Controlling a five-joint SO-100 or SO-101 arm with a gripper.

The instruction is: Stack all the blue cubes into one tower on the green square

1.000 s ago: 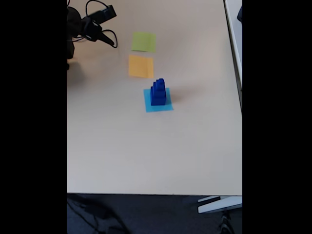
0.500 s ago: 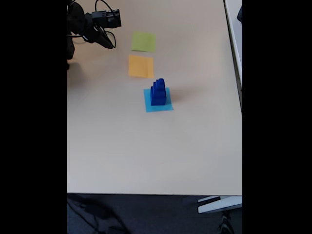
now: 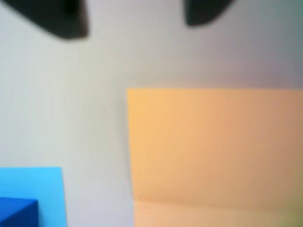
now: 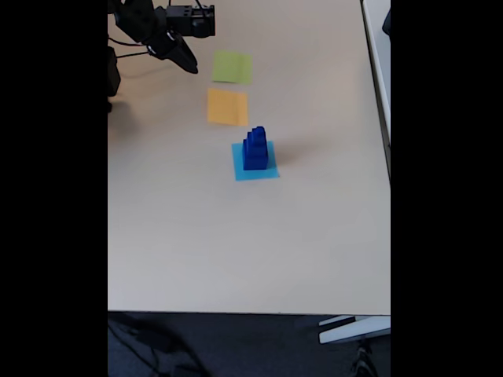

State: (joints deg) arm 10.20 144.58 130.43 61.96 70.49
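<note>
**Blue tower sat on the wrong square**

The wrist view was blurred: the blue cubes [image 3: 18, 212] were cut off at its lower left corner, and two dark fingertips [image 3: 61, 19] showed apart, nothing between them. In the fixed view the cubes [image 4: 254, 149] formed a stepped dark blue stack on the light blue square [image 4: 267, 170]. The green square [image 4: 232, 67] lay bare, beyond the orange square [image 4: 227, 107]. The gripper [image 4: 187, 63] hung just left of it, over the table [image 4: 236, 243].

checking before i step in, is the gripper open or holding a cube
Gripper: open, holding nothing; bare table shows between its fingertips in the wrist view.
</note>
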